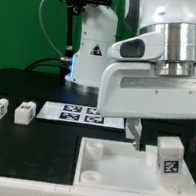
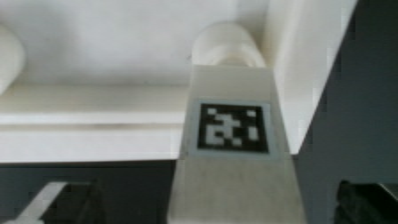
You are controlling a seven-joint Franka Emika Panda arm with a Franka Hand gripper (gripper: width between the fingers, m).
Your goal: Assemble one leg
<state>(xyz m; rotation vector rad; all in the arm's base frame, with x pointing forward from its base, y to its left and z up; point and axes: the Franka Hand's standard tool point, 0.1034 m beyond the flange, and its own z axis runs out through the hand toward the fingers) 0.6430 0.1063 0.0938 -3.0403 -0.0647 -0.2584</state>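
Fingers (image 2: 205,205) stand spread wide in the wrist view, one dark tip at each side of a white leg (image 2: 228,130) that they do not touch; nothing is held. That leg, tag facing the camera, stands upright on the large flat white square piece (image 1: 102,162), near the exterior view's right. Two more legs (image 1: 10,110) lie on the black table (image 1: 39,143), beside the marker board (image 1: 82,113).
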